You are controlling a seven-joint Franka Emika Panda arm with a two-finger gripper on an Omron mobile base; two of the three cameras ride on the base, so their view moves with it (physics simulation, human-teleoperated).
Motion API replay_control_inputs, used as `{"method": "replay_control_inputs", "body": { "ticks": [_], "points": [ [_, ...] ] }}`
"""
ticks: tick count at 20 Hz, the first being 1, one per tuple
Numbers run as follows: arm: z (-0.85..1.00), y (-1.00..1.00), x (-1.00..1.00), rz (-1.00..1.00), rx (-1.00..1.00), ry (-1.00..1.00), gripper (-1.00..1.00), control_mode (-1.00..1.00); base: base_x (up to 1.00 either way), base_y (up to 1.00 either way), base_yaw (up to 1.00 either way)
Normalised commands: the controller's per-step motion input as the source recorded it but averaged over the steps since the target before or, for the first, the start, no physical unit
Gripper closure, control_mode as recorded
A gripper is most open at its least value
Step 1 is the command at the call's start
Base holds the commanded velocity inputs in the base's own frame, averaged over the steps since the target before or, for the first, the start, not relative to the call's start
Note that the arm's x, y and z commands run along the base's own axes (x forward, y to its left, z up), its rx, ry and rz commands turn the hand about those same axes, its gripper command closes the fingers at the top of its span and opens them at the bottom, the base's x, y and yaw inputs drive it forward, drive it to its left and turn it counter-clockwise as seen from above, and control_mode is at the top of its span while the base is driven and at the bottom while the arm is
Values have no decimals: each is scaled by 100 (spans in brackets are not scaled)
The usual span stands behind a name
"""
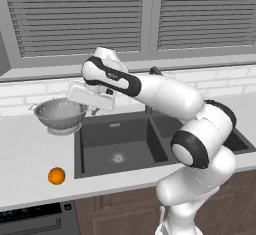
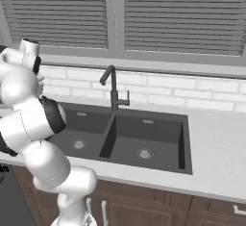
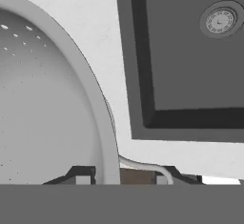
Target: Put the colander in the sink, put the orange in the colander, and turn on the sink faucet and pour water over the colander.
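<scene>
Pale speckled surface [image 1: 30, 154] below slatted window blinds [image 1: 80, 14] — end effector [image 3: 119, 178] open around the shiny perforated metal colander [image 1: 60, 114] rim, left of the dark double-basin sink [image 1: 125, 144].

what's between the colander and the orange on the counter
Nothing: in the left base view, only bare white counter runs from the colander near the wall down to the orange near the front edge.
</scene>
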Motion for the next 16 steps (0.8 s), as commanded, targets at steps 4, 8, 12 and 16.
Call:
{"method": "replay_control_inputs", "body": {
  "ticks": [4, 8, 12, 16],
  "points": [
    [4, -52, -18, -12, -21, 1, 100, -100, 0, 0, 0],
    [-6, -32, -2, -7, -24, 0, 100, -100, 0, 0, 0],
    [-41, -30, 1, -2, -10, -3, 100, -100, 0, 0, 0],
    [-50, -32, 9, 0, 0, -1, 100, -100, 0, 0, 0]
  ]
}}
